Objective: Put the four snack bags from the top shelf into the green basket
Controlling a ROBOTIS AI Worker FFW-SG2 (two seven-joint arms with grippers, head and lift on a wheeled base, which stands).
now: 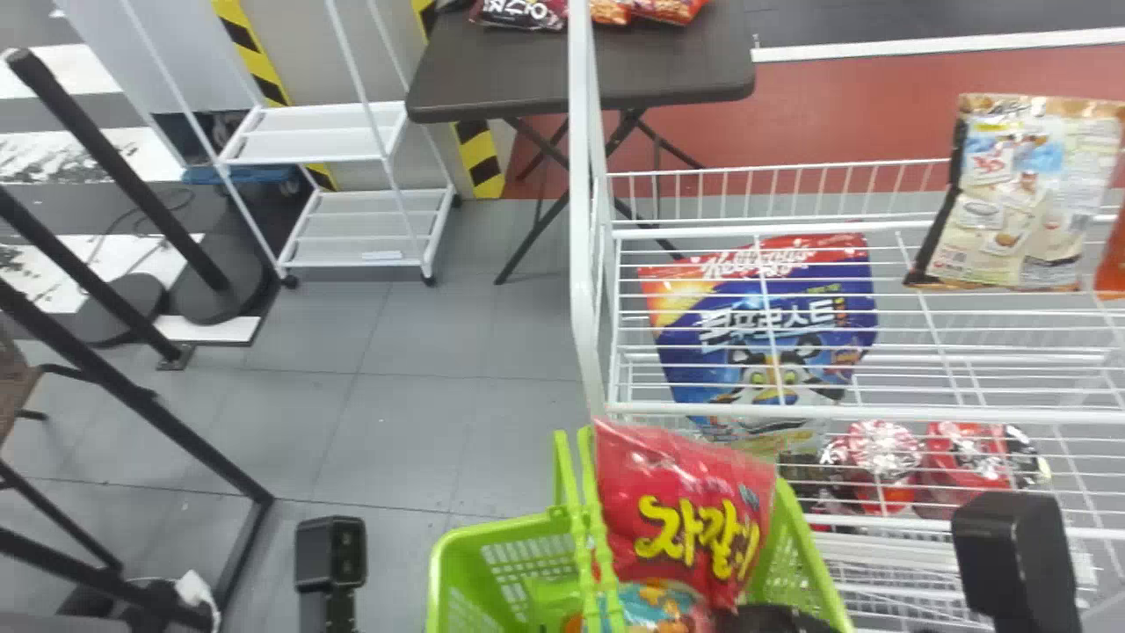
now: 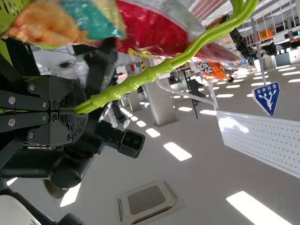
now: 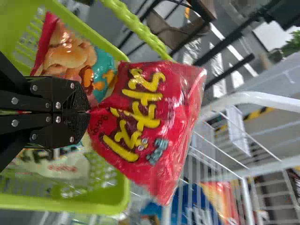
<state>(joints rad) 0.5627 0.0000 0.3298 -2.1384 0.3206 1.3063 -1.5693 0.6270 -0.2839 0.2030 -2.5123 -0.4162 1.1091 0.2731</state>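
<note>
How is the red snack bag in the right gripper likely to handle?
The red snack bag looks puffed, so probably light for its size. Pinched at one edge by the right gripper, it may flop or swivel. Its shiny film could be slippery.

Room opens in the green basket [image 1: 497, 529] left of the handle [image 1: 580, 519] standing across it.

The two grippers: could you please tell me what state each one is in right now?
Left gripper: closed on the basket handle.
Right gripper: closed on the red snack bag.
</note>
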